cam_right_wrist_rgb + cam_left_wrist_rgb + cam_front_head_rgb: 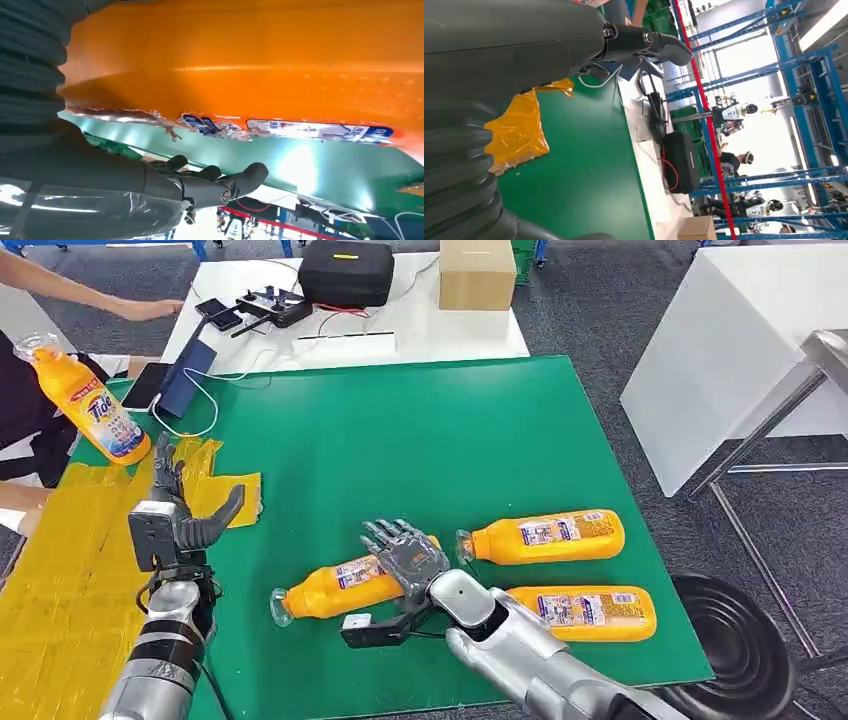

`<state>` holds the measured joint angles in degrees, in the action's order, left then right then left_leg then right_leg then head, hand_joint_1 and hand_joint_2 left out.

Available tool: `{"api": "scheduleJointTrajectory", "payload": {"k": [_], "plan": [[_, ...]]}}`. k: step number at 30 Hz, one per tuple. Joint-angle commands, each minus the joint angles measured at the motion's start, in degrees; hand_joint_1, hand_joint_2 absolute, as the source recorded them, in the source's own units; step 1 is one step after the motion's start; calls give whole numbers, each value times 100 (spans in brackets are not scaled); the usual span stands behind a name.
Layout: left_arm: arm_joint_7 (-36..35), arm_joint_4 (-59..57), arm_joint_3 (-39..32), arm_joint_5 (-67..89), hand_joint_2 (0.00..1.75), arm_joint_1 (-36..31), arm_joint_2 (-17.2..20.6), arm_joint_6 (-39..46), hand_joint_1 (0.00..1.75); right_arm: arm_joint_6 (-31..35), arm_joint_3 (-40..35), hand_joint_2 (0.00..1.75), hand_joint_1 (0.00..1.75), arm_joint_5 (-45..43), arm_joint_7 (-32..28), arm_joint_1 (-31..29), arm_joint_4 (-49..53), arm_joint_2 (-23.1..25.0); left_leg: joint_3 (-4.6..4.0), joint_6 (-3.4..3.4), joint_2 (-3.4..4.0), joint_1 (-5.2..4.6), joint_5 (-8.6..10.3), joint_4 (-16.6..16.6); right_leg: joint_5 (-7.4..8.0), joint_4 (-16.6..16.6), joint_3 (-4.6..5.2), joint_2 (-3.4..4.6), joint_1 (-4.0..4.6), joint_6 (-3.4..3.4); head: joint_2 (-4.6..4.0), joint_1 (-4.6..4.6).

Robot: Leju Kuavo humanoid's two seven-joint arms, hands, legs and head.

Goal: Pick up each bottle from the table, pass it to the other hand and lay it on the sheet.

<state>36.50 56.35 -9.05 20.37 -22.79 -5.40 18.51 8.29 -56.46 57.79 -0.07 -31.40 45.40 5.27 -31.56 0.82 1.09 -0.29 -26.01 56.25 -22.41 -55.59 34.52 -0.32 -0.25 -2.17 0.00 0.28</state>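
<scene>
Three orange bottles were seen lying on their sides on the green table (420, 430), toward its near right part. The right hand (408, 558) was laid over the nearest-left bottle (330, 588), fingers spread across its body; whether it was actually gripped could not be told. In the right wrist view the bottle's orange body (260, 55) was seen just beside the hand, the thumb (220, 185) held off it. A second bottle (545, 536) lay just to the right, and a third bottle (590, 612) nearer, beside the right forearm. The left hand (180, 515) was raised over the near left of the table, fingers apart and nothing held, above the yellow sheet (60, 580). A fourth bottle (95, 405) stood upright at the far left, beyond the sheet.
</scene>
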Motion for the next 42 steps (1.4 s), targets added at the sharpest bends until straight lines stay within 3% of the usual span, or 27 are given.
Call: {"api": "scheduleJointTrajectory", "payload": {"k": [1,3,4,10,11,12,13,14,17,33,35,38,42], "plan": [[-36,-80,-43,12,175,-92,-47,-43,0,-13,43,175,0,21,23,-276,-507,76,9,-4,-8,2,-4,1,-5,0,-11,-1,1,1,0,0],[-50,-60,-50,21,175,-85,-61,-61,0,-28,109,175,0,136,132,-331,-738,167,12,-5,-9,3,-6,2,-5,0,-13,0,2,1,0,0],[-60,-40,-50,32,175,-68,-70,-70,0,8,165,0,0,210,195,-335,-836,211,6,-3,-6,0,-2,0,-3,0,-6,0,-1,0,0,0],[-95,-14,-42,55,175,-10,-104,-94,0,112,438,0,0,538,494,-341,-1202,335,19,-5,-11,4,-8,2,-9,-1,-20,-2,2,2,0,0],[-96,-29,-36,58,175,-20,-105,-105,0,24,500,175,0,499,465,-358,-1294,360,12,-4,-10,3,-5,0,-6,1,-14,-3,2,1,0,2],[-101,-79,-14,63,175,-52,-104,-133,0,-336,480,175,0,491,445,-447,-1551,390,16,-5,-11,5,-8,3,-9,-1,-19,-2,3,2,0,-2],[-101,-103,-4,63,175,-74,-115,-127,0,-409,471,175,54,501,425,-478,-1693,375,6,-2,-5,1,-2,0,-2,1,-6,0,0,1,0,0],[-103,-142,6,68,175,-93,-116,-120,0,-460,443,175,131,518,401,-509,-1796,389,19,-5,-20,6,-8,5,-10,-1,-25,-9,4,2,0,0],[-70,-282,63,62,175,-178,-123,-110,0,-423,551,175,166,407,212,-565,-2095,461,32,-9,-23,11,-14,8,-15,-1,-38,-7,9,3,0,0],[-80,-321,135,133,175,-214,-116,-2,0,-384,650,175,157,364,185,-575,-2159,496,49,-5,-23,3,1,-2,-5,7,-53,-17,2,1,0,0],[-83,-288,145,122,175,-206,-116,-21,0,-109,773,175,173,288,142,-534,-2054,509,53,-6,-28,6,-1,0,-6,8,-60,-20,5,2,0,0],[-110,-148,178,115,175,-160,-130,-115,0,782,1265,175,175,72,86,-339,-1595,562,49,-5,-21,4,0,-1,-4,6,-53,-14,3,1,0,0],[-221,245,330,143,175,5,-179,-257,0,1673,2139,175,175,-106,-333,357,-51,503,45,-7,-20,8,-7,5,-9,2,-50,-11,7,3,0,0]]}}
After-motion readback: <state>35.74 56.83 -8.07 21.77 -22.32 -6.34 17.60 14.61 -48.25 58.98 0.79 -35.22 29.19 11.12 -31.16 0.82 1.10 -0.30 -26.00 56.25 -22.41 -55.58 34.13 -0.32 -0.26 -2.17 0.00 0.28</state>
